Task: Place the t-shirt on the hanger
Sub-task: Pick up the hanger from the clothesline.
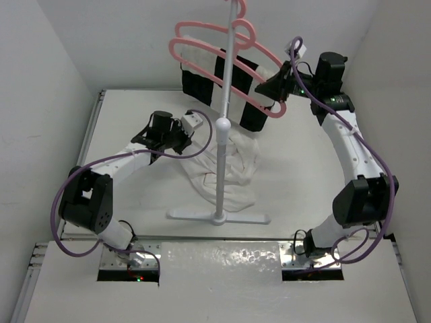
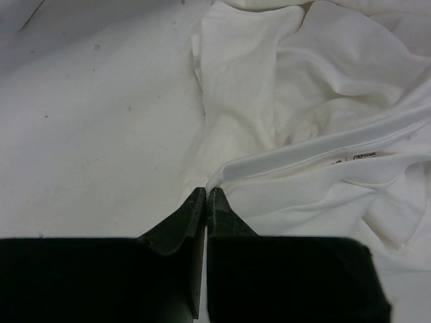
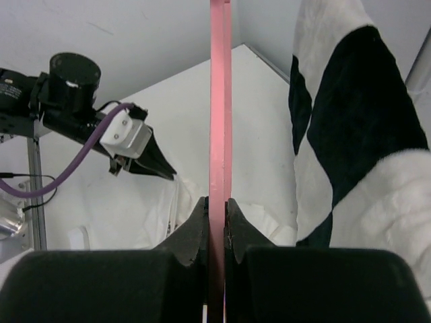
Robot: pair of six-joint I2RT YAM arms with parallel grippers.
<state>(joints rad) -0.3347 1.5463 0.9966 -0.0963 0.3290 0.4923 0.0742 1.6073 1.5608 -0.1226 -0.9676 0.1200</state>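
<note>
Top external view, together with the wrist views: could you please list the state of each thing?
t-shirt, crumpled on the table, off the hanger.
hanger, bare, clamped at one end.
right gripper, shut on the hanger.
left gripper, shut, tips at the t-shirt's edge.
stand, upright.
checkered cloth, draped, hanging from the stand.

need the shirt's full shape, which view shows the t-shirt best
Top view: the t-shirt, one edge held up by the left gripper, lies crumpled on the table beside the stand. Left wrist shows only close-up folds and a hem; right wrist only a sliver behind the hanger.
</note>
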